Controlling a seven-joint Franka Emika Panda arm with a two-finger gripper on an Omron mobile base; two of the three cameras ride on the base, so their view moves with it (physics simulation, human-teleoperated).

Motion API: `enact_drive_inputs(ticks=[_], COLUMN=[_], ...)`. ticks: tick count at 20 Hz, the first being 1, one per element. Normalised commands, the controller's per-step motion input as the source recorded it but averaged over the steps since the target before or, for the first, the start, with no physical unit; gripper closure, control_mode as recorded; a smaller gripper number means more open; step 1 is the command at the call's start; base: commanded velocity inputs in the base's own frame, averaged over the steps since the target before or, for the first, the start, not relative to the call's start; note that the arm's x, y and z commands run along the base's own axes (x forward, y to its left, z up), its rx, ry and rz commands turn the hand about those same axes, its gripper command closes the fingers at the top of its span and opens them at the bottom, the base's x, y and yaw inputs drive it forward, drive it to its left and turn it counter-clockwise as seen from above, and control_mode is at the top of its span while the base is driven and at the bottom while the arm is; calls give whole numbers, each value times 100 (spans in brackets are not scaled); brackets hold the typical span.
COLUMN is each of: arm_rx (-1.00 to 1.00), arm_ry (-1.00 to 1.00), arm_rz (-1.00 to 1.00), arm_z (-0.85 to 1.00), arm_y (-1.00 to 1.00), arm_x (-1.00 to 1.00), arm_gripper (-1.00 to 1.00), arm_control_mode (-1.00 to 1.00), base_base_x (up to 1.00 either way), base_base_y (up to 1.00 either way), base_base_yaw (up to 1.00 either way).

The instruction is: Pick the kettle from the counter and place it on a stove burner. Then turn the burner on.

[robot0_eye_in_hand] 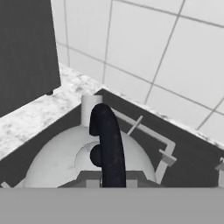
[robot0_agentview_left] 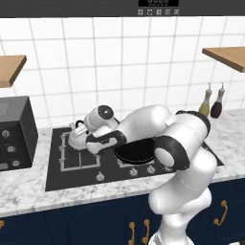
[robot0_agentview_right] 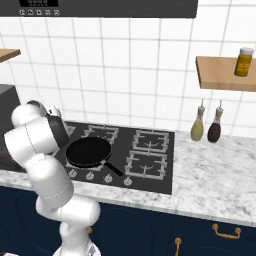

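Hand view looks down on the kettle [robot0_eye_in_hand: 65, 162], whose dark arched handle [robot0_eye_in_hand: 108, 148] runs up the middle of the picture with the short spout [robot0_eye_in_hand: 91, 109] behind it; the handle passes between the grey finger tips [robot0_eye_in_hand: 89, 180] of the tool [robot0_eye_in_hand: 109, 181] at the bottom edge, so the tool seems to pinch the handle, though the contact itself is hidden; the kettle sits over the black stove top [robot0_eye_in_hand: 183, 162], with a pale grate bar [robot0_eye_in_hand: 148, 131] beside it and the marble table [robot0_eye_in_hand: 39, 113] and a dark appliance [robot0_eye_in_hand: 26, 52] beyond. Left base view shows the white arm [robot0_agentview_left: 162, 134] reaching left across the stove [robot0_agentview_left: 72, 177], the tool [robot0_agentview_left: 83, 130] at the kettle [robot0_agentview_left: 76, 139] above the left grate [robot0_agentview_left: 79, 155]; whether the kettle rests on the grate I cannot tell; a black frying pan [robot0_agentview_left: 136, 152] lies just beside it, under the forearm; two bottles [robot0_agentview_left: 210, 103] stand at the back right. Right base view has the frying pan [robot0_agentview_right: 89, 151] on the front middle burner, knobs [robot0_agentview_right: 90, 176] along the front edge, and a jar [robot0_agentview_right: 243, 62] on the wooden shelf [robot0_agentview_right: 220, 75].
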Motion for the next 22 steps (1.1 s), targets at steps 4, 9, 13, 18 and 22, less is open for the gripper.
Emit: enact_drive_inputs(ticks=[4, 9, 13, 18, 22], arm_rx=[-8, -7, -6, -4, -1], arm_ry=[0, 0, 0, 0, 0], arm_rz=[0, 0, 0, 0, 0], arm_z=[-21, -22, -21, -23, -24], arm_y=[19, 19, 27, 11, 0], arm_x=[19, 19, 19, 5, 19], arm_gripper=[100, 100, 100, 100, 100], arm_control_mode=[-100, -100, -100, -100, -100], base_base_x=[0, 0, 0, 0, 0], base_base_y=[0, 0, 0, 0, 0], base_base_yaw=[0, 0, 0, 0, 0])
